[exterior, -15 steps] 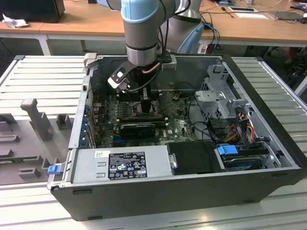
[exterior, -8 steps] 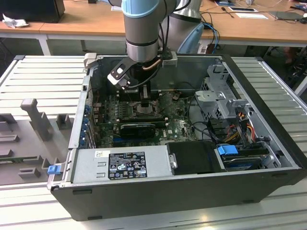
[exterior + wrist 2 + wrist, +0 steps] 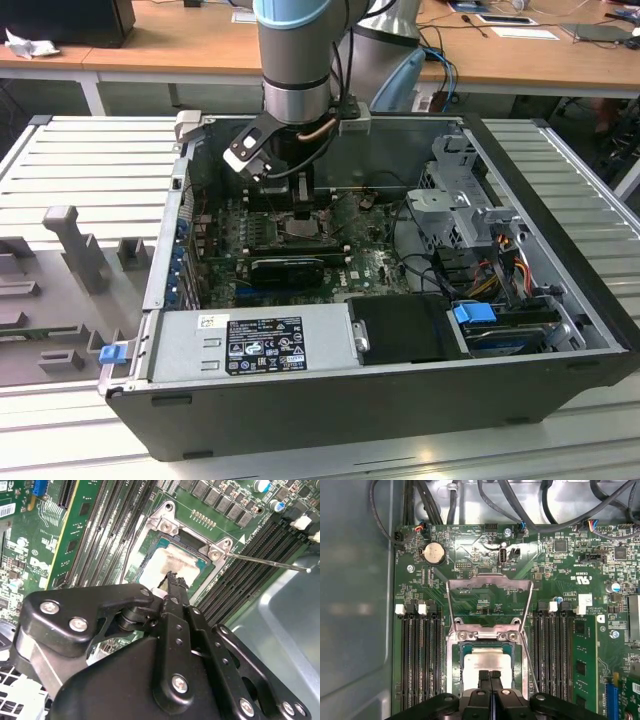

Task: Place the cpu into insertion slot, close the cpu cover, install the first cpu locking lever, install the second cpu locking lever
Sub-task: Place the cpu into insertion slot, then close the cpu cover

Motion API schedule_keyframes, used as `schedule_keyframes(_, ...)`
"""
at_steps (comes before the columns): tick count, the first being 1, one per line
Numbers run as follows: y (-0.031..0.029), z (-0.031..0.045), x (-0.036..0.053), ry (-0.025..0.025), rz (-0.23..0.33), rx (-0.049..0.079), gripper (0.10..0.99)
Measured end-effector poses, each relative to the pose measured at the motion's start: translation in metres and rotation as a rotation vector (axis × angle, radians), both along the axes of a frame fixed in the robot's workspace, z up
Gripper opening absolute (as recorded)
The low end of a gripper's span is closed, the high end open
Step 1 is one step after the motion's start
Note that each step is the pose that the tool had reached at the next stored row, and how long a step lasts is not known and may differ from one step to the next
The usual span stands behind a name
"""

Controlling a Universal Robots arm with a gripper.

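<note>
The cpu (image 3: 487, 661), a pale silver square with smeared residue on its face, lies flat in the insertion slot (image 3: 457, 665) on the green motherboard; it also appears in the second wrist view (image 3: 172, 562). My gripper (image 3: 490, 674) is shut with nothing between its fingers, its tips right over the cpu's near edge (image 3: 171, 576). The cpu cover (image 3: 490, 583), a grey metal frame, is swung open and lies back beyond the slot. Two thin wire locking levers (image 3: 451, 611) (image 3: 530, 660) stand released at the slot's sides. In the exterior view the gripper (image 3: 303, 205) reaches down into the computer case.
Black memory slots (image 3: 420, 660) (image 3: 552, 655) flank the socket. A coin battery (image 3: 433, 553) and black cables (image 3: 520, 500) lie beyond the cover. The case holds a power supply (image 3: 260, 345), a drive cage (image 3: 465, 190) and cable bundles (image 3: 500, 250).
</note>
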State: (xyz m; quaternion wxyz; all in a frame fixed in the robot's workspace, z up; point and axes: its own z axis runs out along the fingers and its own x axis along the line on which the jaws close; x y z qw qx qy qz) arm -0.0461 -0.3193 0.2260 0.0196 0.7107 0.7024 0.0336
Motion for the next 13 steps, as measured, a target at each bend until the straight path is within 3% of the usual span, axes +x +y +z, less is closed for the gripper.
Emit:
schedule_keyframes(6,0.0000,0.0024,0.0028,0.0004,-0.002,0.000,0.106)
schedule_keyframes(11,-0.0008,0.0024,0.0151,0.0097,-0.004,0.000,0.106)
schedule_keyframes(13,-0.0008,0.0026,0.0157,0.0135,-0.004,0.001,0.106)
